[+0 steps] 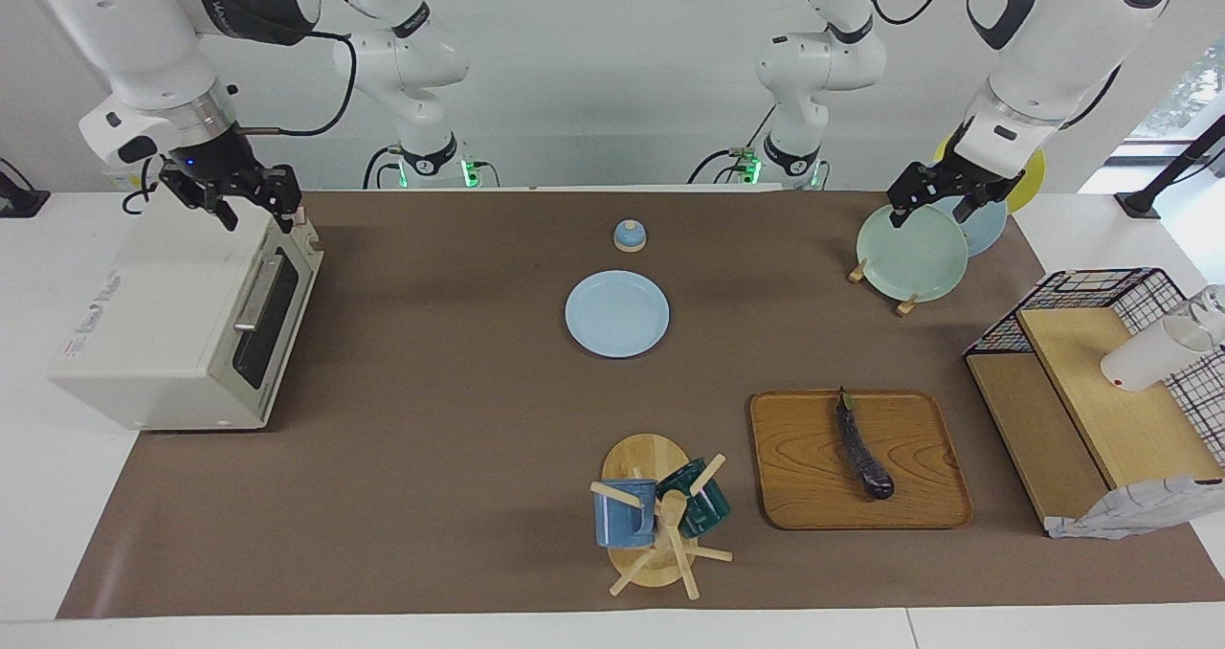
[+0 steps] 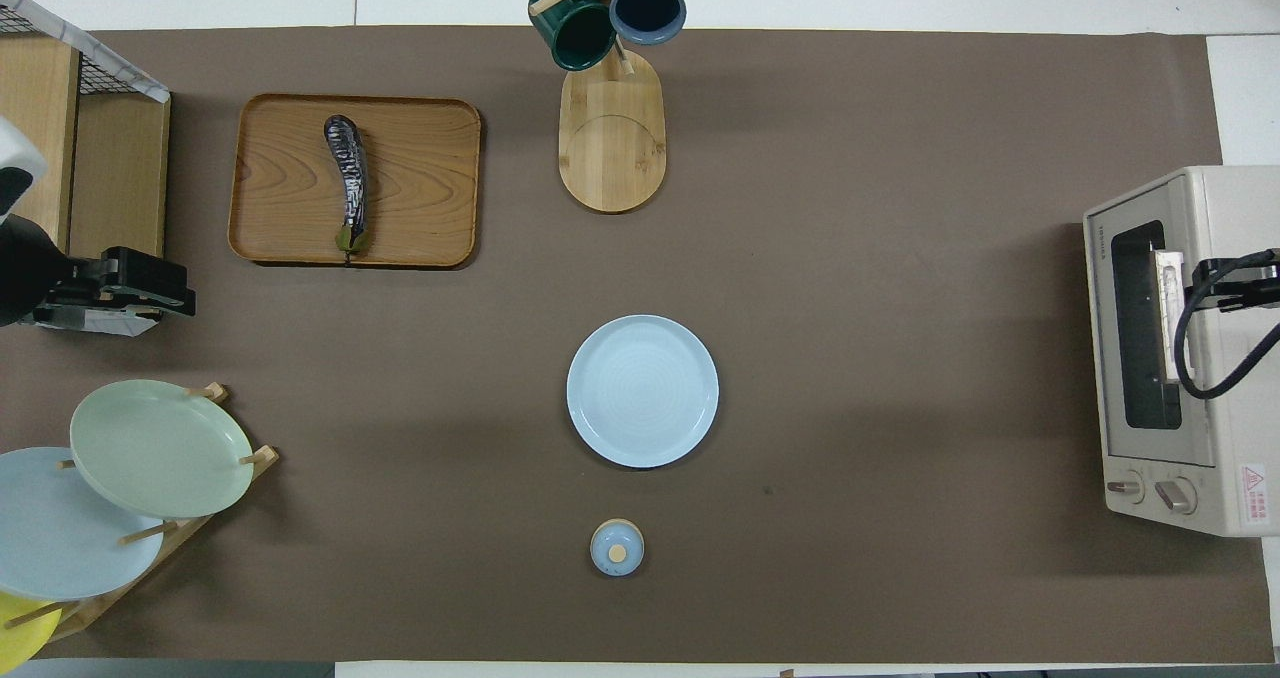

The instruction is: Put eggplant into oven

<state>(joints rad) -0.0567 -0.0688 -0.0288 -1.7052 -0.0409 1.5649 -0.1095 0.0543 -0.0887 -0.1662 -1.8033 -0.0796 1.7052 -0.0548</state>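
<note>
The dark purple eggplant [image 1: 863, 448] [image 2: 348, 183] lies on a wooden tray [image 1: 813, 496] [image 2: 420, 208] toward the left arm's end of the table, farther from the robots than the plates. The off-white oven [image 1: 182, 324] [image 2: 1180, 358] stands at the right arm's end with its glass door closed. My right gripper [image 1: 256, 211] [image 2: 1205, 288] hangs over the oven's top front edge, above the bar handle [image 1: 258, 290], with nothing seen in it. My left gripper [image 1: 933, 211] [image 2: 185, 293] hovers open and empty near the plate rack.
A light blue plate [image 1: 617, 314] [image 2: 642, 390] and a small blue lidded pot [image 1: 630, 235] sit mid-table. A mug tree [image 1: 660, 515] with two mugs stands beside the tray. A plate rack [image 1: 909, 252] and a wire-and-wood shelf [image 1: 1091, 391] occupy the left arm's end.
</note>
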